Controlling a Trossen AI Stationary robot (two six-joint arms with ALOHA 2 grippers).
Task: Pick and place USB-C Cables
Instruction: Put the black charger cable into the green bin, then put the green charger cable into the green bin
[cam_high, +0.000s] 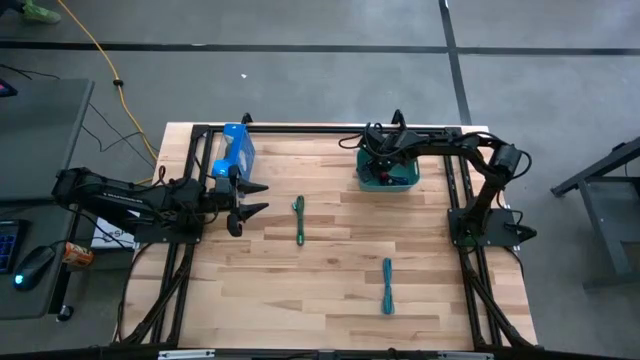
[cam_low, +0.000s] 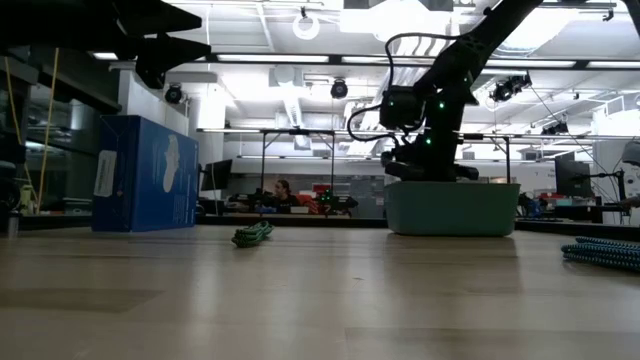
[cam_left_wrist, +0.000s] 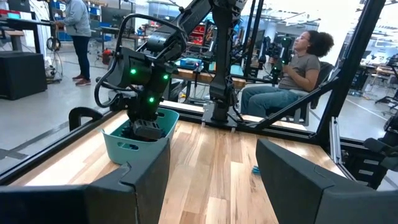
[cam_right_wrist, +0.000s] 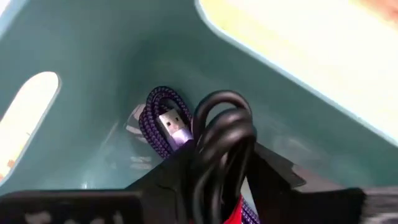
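Right jaws opening around black cable inside bin, beside purple cable | left jaws open, well left of bin

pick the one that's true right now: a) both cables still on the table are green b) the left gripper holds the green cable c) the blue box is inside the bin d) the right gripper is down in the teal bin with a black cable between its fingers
d: the right gripper is inside the teal bin, opening around the black cable, with a purple cable beneath.
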